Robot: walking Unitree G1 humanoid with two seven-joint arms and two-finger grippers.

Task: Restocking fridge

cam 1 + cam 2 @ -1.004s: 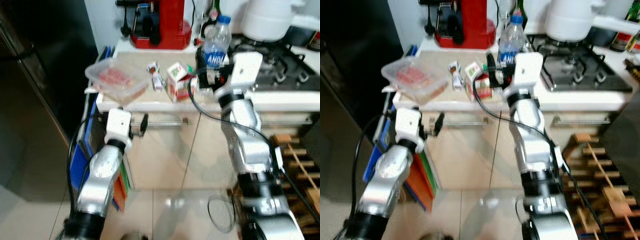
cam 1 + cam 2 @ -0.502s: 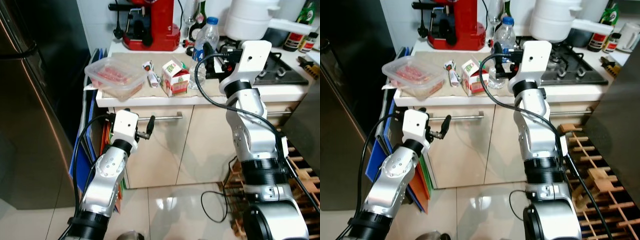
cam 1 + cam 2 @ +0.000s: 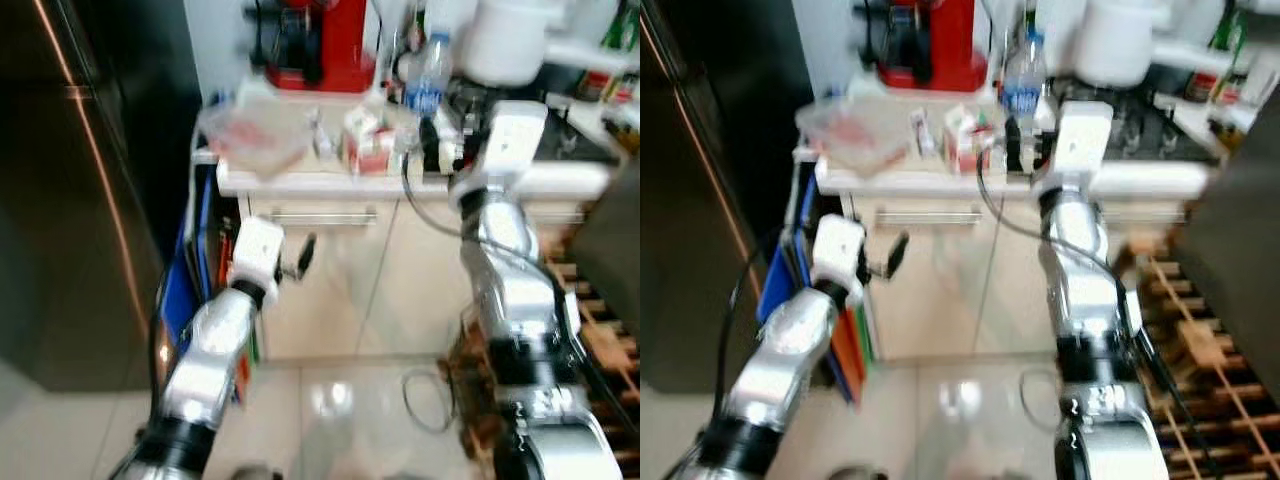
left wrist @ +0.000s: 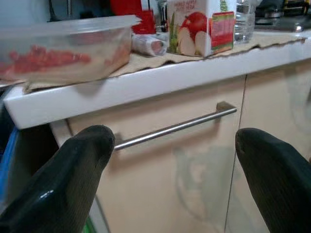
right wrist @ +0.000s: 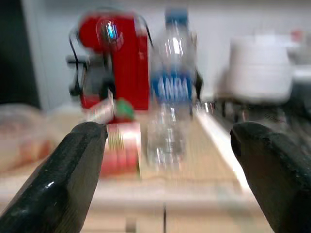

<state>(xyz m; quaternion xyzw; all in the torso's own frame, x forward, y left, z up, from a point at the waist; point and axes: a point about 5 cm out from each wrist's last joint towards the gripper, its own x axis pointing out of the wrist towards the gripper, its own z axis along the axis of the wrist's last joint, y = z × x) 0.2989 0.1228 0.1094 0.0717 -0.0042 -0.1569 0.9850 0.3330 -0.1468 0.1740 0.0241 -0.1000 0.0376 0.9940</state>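
Observation:
On the counter (image 3: 300,182) stand a clear water bottle (image 3: 428,80) with a blue label, a juice carton (image 3: 366,140) and a clear lidded tub of red meat (image 3: 258,135). My right gripper (image 3: 438,150) is at counter height, just in front of the bottle. Its wrist view shows it open, with the bottle (image 5: 171,97) and the carton (image 5: 122,145) ahead between the fingers. My left gripper (image 3: 303,258) hangs open below the counter edge, facing the drawer handle (image 4: 175,127). Above it are the tub (image 4: 58,51) and the carton (image 4: 200,25). The dark fridge (image 3: 80,200) stands shut on the left.
A red coffee machine (image 3: 310,45) is at the back of the counter, and a small packet (image 3: 322,135) lies by the carton. A white pot (image 3: 515,40) sits on the hob at right. Blue folders (image 3: 190,270) stand beside the fridge. A wooden rack (image 3: 600,330) and a cable (image 3: 435,400) are on the floor.
The whole picture has shifted and blurred, so the camera has moved. Both grippers have drawn back a little from the counter and stay open.

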